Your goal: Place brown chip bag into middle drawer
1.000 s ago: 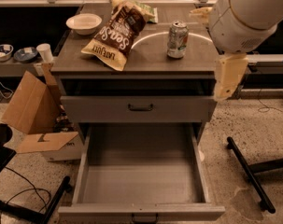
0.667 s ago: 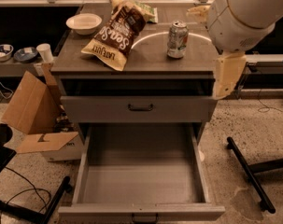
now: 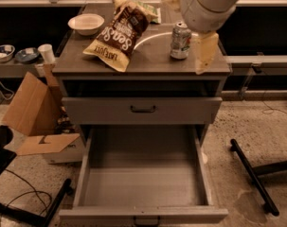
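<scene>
The brown chip bag (image 3: 119, 32) lies tilted on the grey cabinet top (image 3: 147, 60), left of centre, with its "Sea Salt" script showing. The middle drawer (image 3: 140, 181) is pulled wide open below, and its grey floor is bare. My gripper (image 3: 204, 53) hangs from the big white arm at the top right. It is over the cabinet top's right edge, just right of a silver can (image 3: 180, 40) and well right of the bag. It holds nothing that I can see.
A white bowl (image 3: 86, 22) sits at the back left of the top, and a green bag (image 3: 151, 12) lies behind the brown one. The upper drawer front (image 3: 143, 109) with its dark handle is closed. An open cardboard box (image 3: 34, 110) stands to the left and a chair base (image 3: 252, 171) to the right.
My gripper has moved left, from beside the cabinet's right corner to over the top's right edge beside the can. The bag and drawer have not moved.
</scene>
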`<move>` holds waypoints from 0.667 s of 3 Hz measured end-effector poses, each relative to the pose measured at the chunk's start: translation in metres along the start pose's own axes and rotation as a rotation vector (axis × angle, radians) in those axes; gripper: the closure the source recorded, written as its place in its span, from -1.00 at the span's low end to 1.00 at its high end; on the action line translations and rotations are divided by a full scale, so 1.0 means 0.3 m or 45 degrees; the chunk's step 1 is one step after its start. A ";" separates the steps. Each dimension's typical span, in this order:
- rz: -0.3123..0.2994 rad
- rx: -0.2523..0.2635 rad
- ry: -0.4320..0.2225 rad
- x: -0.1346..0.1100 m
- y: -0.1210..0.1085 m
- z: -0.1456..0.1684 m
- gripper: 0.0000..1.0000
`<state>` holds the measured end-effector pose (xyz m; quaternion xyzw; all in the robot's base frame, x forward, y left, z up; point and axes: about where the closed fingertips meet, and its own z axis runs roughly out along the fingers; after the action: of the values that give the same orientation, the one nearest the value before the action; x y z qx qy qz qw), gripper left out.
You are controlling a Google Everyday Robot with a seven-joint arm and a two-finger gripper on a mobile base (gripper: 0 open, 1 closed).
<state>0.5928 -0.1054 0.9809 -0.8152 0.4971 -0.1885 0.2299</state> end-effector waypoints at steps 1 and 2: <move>-0.234 0.059 0.050 -0.030 -0.189 0.112 -1.00; -0.337 0.084 0.116 -0.069 -0.281 0.197 -1.00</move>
<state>0.6765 -0.0421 0.9782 -0.8561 0.3888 -0.2703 0.2068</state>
